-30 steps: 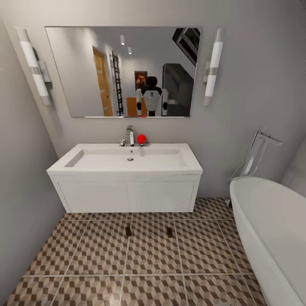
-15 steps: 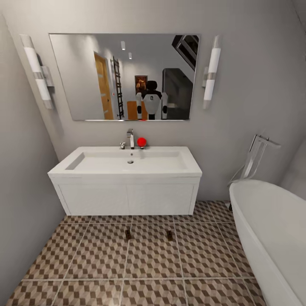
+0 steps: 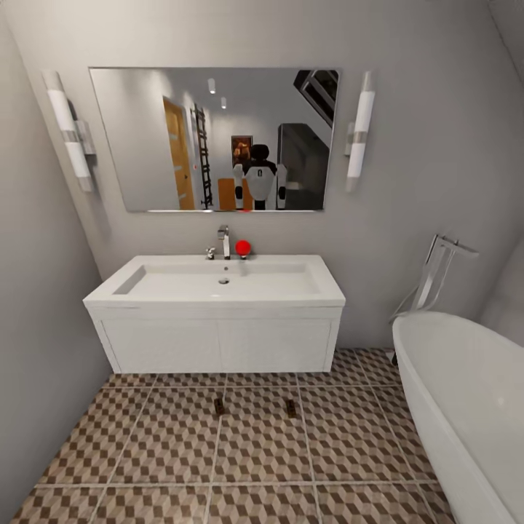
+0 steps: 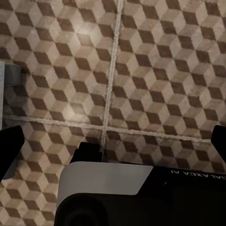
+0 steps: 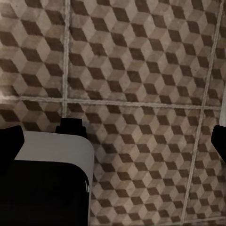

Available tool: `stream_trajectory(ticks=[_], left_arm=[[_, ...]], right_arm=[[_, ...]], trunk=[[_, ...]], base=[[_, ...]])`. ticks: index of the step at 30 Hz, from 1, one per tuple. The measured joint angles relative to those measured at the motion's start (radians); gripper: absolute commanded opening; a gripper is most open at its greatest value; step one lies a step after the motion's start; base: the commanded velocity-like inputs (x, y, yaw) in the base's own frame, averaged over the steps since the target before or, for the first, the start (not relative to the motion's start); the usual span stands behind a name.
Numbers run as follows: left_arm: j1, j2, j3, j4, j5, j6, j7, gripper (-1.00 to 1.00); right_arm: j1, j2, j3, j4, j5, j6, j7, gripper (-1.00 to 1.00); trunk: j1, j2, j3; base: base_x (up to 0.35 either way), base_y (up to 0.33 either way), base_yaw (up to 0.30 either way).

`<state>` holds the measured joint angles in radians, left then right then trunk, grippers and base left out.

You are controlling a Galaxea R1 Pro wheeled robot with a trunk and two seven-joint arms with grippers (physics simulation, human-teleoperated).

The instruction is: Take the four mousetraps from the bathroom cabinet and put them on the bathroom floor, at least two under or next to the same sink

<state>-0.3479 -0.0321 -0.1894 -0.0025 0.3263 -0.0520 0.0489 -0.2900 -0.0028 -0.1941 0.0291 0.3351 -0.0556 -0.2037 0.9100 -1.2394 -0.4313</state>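
1. In our head view two mousetraps lie on the bathroom floor just before the bathroom sink; its basin holds nothing.
2. Our left gripper gapes wide above the tiles.
3. Our right gripper likewise gapes wide, holding nothing.

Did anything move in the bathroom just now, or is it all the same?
Only the camera moved: the whole picture slid down a little and things look slightly smaller, as if the robot backed off. The two mousetraps lie on the bathroom floor in front of the bathroom sink, as before. Nothing was grabbed or let go.
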Motion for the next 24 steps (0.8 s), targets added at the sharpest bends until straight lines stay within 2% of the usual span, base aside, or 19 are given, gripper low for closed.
stream_trajectory(ticks=[24], left_arm=[[0.0, 0.0, 0.0, -0.001, 0.0, 0.0, 0.0, 1.0]], right_arm=[[0.021, -0.02, 0.0, 0.0, -0.002, 0.009, 0.001, 1.0]], trunk=[[0.0, 0.0, 0.005]], base=[[0.0, 0.0, 0.0]])
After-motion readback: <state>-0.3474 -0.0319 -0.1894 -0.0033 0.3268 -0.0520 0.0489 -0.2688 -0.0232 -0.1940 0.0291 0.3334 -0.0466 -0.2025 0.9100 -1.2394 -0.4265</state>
